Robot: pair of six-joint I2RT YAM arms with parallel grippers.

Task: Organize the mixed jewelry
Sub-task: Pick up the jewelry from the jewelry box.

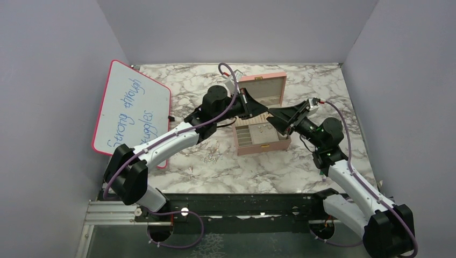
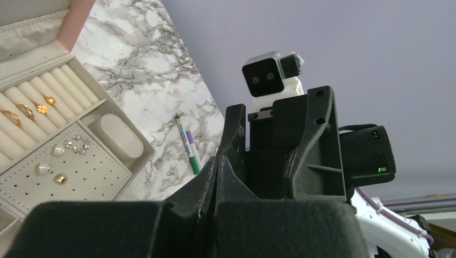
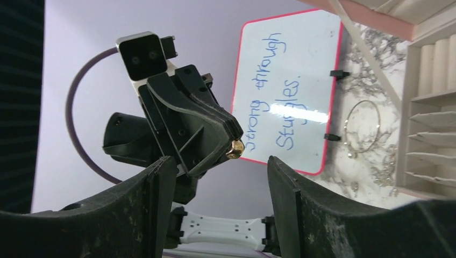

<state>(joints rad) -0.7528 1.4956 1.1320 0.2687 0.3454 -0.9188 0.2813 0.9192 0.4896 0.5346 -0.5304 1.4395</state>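
My left gripper is shut on a small gold piece, which shows at its tip in the right wrist view. Its fingertips are pressed together, and the piece is hidden in its own view. My right gripper is open and faces the left one above the open pink box, with the gold piece just above its gap. Gold rings sit in the box's ring rolls, and small earrings lie on the dotted pad. A thin silver hoop and loose pieces lie on the marble left of the box.
A red-framed whiteboard with blue writing leans at the left wall. A green-and-white marker pen lies on the marble beside the box. The box's lid stands upright behind the grippers. Purple walls close in on three sides.
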